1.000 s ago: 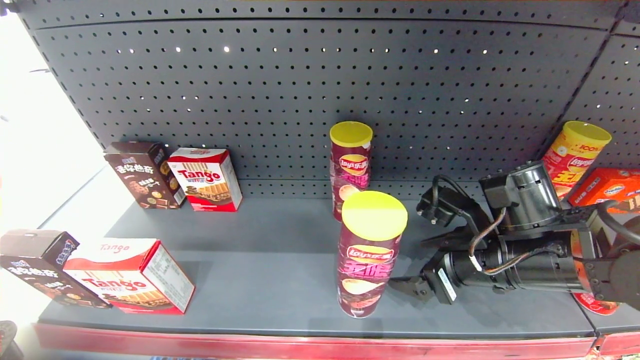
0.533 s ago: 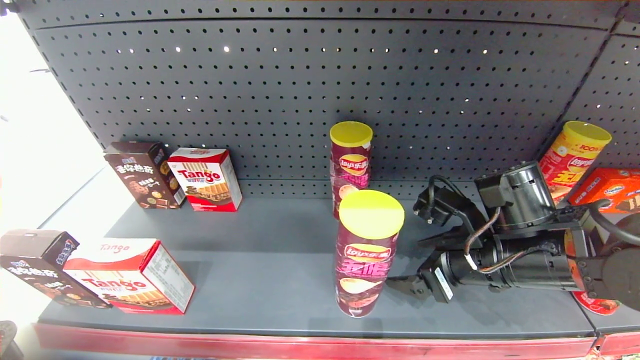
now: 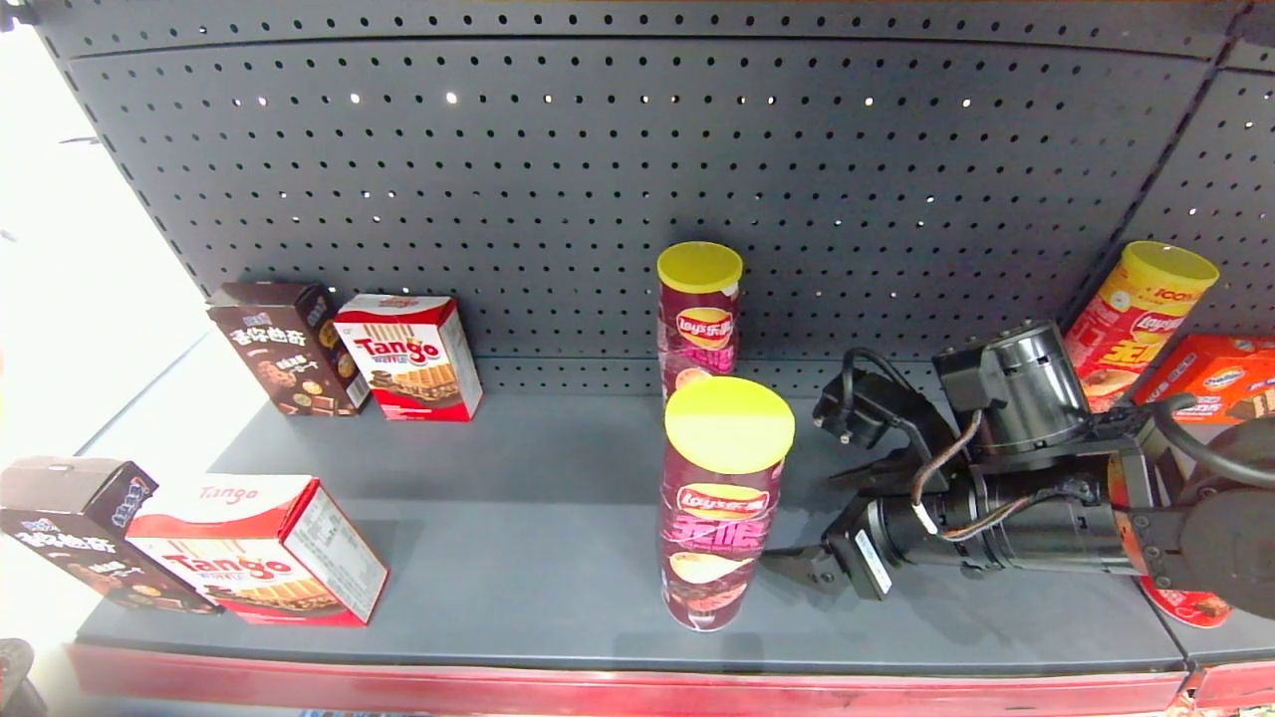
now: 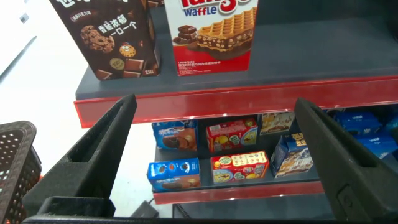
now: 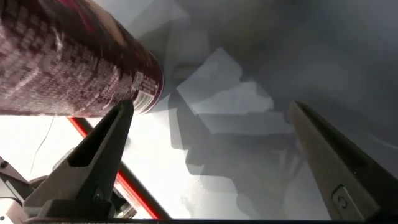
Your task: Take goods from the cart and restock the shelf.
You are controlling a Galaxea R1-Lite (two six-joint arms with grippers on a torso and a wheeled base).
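Two maroon chip cans with yellow lids stand on the grey shelf (image 3: 518, 518): one at the back (image 3: 699, 309), one near the front (image 3: 725, 503). My right gripper (image 3: 829, 518) lies low on the shelf just right of the front can, open, with nothing between its fingers. Its nearer fingertip (image 3: 792, 565) is against the can's lower side. In the right wrist view the can (image 5: 68, 62) lies outside the open right gripper (image 5: 211, 106), beside one finger (image 5: 102, 152). My left gripper (image 4: 214, 102) is open and empty, hanging in front of and below the shelf's red edge (image 4: 249, 99).
Brown cookie boxes (image 3: 284, 344) (image 3: 80, 528) and waffle boxes (image 3: 410, 354) (image 3: 264, 548) stand at the shelf's left. A red-yellow can (image 3: 1146, 304) and an orange box (image 3: 1210, 373) are at the right. A pegboard wall (image 3: 598, 179) backs the shelf. A dark basket (image 4: 15, 162) is beside the left gripper.
My right gripper has slid left along the shelf, and the front can has shifted slightly left with it. The other goods stay put.
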